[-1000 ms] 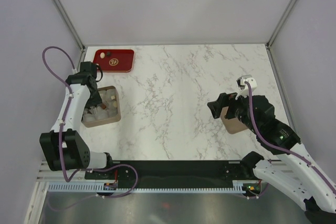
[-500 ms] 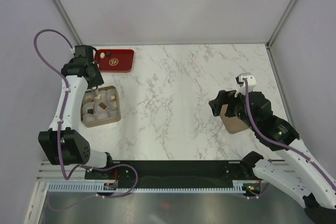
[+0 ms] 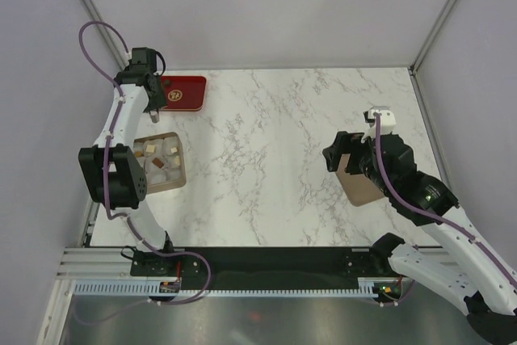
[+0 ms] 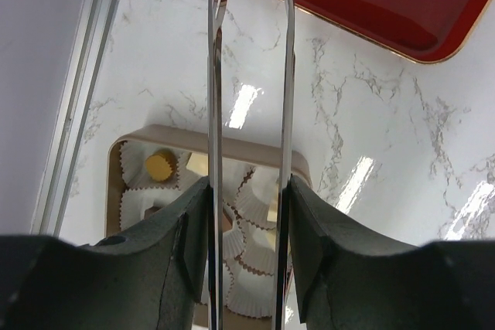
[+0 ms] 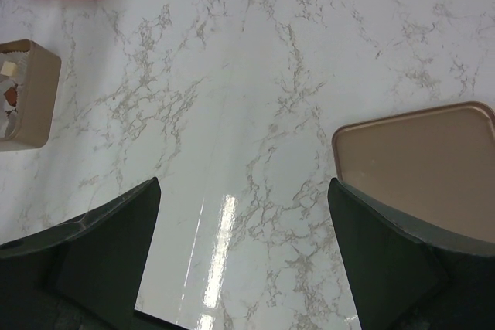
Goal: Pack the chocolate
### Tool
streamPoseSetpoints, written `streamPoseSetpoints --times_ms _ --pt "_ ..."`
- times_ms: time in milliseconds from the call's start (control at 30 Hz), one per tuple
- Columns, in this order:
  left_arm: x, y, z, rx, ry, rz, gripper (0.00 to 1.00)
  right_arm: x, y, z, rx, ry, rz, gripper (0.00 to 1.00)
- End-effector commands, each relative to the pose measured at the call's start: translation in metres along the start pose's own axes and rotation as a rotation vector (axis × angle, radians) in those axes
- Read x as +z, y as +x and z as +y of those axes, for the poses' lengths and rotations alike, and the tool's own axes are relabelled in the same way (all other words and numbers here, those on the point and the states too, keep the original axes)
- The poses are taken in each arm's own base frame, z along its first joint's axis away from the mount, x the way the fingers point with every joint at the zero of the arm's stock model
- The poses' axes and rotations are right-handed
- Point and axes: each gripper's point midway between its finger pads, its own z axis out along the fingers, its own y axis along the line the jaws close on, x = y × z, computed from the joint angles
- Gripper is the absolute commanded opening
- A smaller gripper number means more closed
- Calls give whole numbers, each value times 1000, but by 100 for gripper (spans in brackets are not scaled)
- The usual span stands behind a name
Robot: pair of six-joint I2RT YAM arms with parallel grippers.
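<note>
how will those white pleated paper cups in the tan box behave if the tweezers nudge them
The white pleated paper cups look thin, and only some are empty, so probably very light and apt to slide or crumple. They sit crowded together in the tan rectangular box, so nudging one likely shifts its neighbours.

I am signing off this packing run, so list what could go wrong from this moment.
1. The left gripper carries thin metal tongs with nothing between the tips; small chocolates could slip from such narrow blades.
2. The tan box holds loose white paper cups; a lowered tong tip might catch and shift one.
3. The right gripper hangs open beside the flat box lid, which may slide on the glossy marble table rather than be gripped.
</note>
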Motion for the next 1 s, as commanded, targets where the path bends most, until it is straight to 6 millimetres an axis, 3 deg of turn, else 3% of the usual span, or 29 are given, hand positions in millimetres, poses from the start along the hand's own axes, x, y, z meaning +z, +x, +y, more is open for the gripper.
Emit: streamPoseSetpoints --times_ms 0,200,667,967 --pt "9 -34 1 -20 -27 -75 49 -4 -20 1 28 18 -60 98" --pt "26 -47 -8 -28 -20 -81 50 2 -22 0 8 32 -59 98" --pt "71 -41 0 -80 -62 -18 50 17 -14 -4 -28 63 -48 98" --pt "81 -37 -2 -92 -67 -2 50 22 -13 -5 -45 75 -44 98"
